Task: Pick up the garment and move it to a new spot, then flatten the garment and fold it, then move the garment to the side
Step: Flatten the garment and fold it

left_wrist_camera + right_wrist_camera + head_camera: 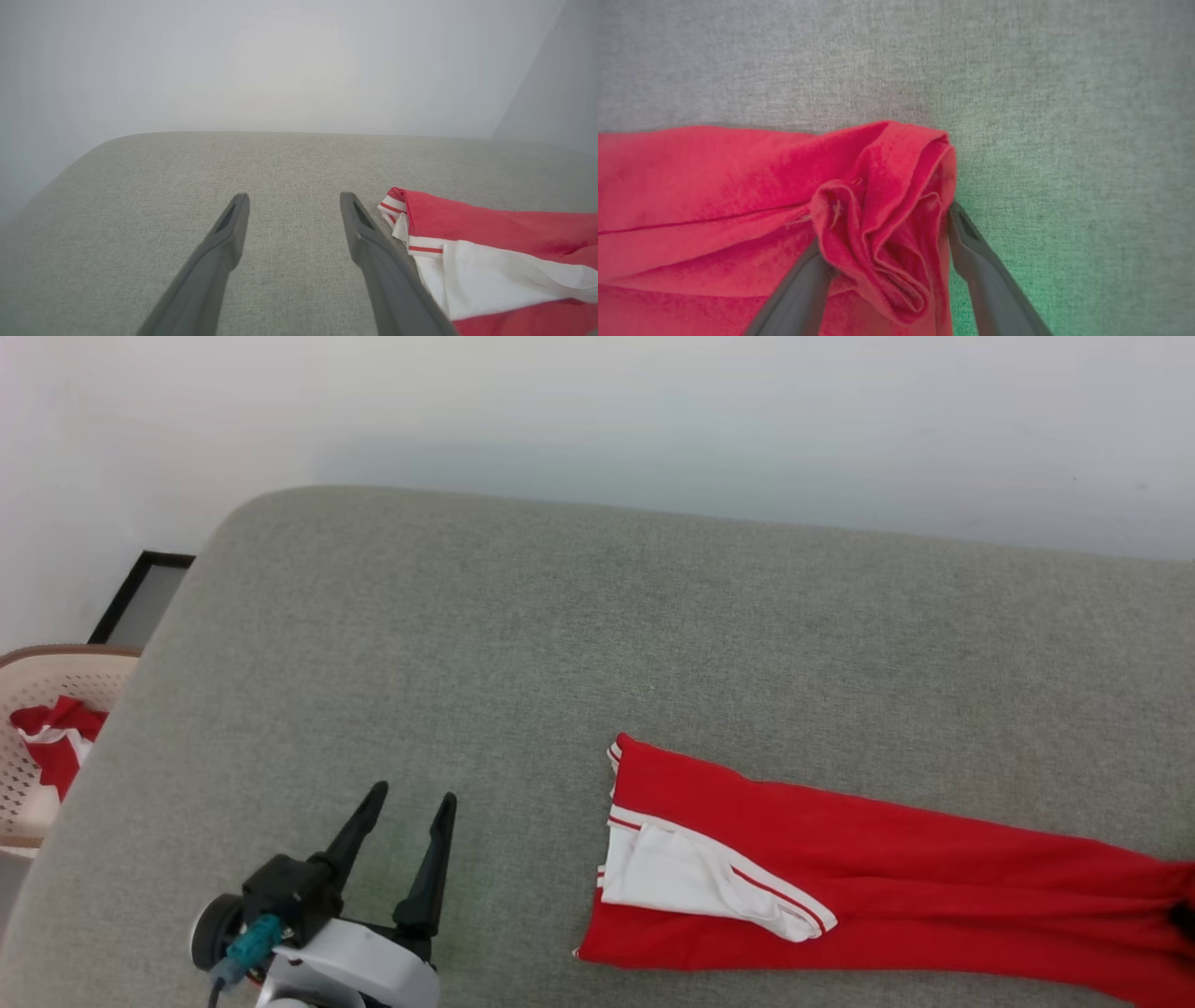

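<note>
Broadly, a plain white wall (pixel 653 420) closes the far side of the scene, with a soft shadow along its foot. Against it lies a wide upholstered cushion (pixel 560 644) in grey-green woven fabric, its far left corner rounded, its nap even and lightly speckled. On the near right part of that cushion lies the garment (pixel 887 859), a red jersey shirt folded lengthwise into a long narrow band that runs from about the middle off toward the right. At its left end a white sleeve (pixel 681 877) is turned over on top of the red, edged with red-and-white striped trim (pixel 621 821). Off the cushion's left edge stands a pale perforated basket (pixel 28 672) with a brown rim, holding a crumpled red and white cloth (pixel 56 747). Just beyond it, a black-framed panel (pixel 140 588) lies by the wall. The left gripper (pixel 414 793) hovers at the near left over bare fabric, its two dark fingers spread wide and empty, apart from the shirt's sleeve end to its right. In the right wrist view the right gripper (pixel 887 228) has its fingers parted on either side of the bunched, rolled red end of the shirt, which rests on the cushion. The left finger is partly hidden under the folds, and the cloth is not pinched tight.
</note>
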Robot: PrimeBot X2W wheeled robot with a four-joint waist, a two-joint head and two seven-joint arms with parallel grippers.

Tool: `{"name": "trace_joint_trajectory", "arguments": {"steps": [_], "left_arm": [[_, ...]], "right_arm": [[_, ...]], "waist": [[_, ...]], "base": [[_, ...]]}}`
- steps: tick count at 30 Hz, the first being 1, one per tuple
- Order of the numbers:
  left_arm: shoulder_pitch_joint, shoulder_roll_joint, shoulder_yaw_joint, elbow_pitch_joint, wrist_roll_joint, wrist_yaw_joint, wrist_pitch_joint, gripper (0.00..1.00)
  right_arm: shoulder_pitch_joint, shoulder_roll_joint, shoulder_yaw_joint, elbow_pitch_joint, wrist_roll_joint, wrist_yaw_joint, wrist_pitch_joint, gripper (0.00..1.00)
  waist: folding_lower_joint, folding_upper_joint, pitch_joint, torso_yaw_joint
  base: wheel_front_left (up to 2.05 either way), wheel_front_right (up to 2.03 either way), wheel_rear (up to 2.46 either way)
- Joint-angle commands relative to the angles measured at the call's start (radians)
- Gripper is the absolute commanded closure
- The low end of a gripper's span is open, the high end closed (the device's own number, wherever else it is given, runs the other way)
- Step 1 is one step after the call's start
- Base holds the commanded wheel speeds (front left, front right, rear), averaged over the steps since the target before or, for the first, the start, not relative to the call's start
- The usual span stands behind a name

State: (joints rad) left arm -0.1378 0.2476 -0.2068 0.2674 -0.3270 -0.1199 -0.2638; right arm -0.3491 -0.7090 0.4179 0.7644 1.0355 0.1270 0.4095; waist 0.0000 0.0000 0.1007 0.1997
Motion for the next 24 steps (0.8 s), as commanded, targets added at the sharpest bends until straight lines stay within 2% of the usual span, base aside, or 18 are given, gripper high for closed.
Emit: {"name": "trace_joint_trajectory", "arguments": {"steps": [1,9,17,24], "left_arm": [[0.007,-0.011,0.02,0.008,0.013,-0.006,0.0,0.0],[0.019,-0.032,0.071,0.008,0.028,-0.011,0.0,0.0],[0.034,-0.042,0.101,-0.028,0.03,-0.012,0.0,0.0],[0.017,-0.035,0.12,-0.052,0.053,-0.011,0.0,0.0]], "right_arm": [[0.014,0.081,0.034,-0.004,-0.013,0.007,0.019,0.99],[-0.044,0.067,-0.011,-0.023,-0.024,0.004,-0.023,1.0],[-0.1,-0.025,-0.115,0.025,-0.048,0.003,-0.09,1.0],[-0.174,-0.111,-0.233,0.171,-0.072,0.003,-0.149,1.0]], "waist": [[0.0,0.0,0.011,-0.009],[0.0,0.0,0.037,-0.061],[0.0,0.0,0.067,-0.126],[0.0,0.0,0.103,-0.162]], "base": [[0.0,0.0,0.0],[0.0,0.0,0.0],[0.0,0.0,0.0],[0.0,0.0,0.0]]}}
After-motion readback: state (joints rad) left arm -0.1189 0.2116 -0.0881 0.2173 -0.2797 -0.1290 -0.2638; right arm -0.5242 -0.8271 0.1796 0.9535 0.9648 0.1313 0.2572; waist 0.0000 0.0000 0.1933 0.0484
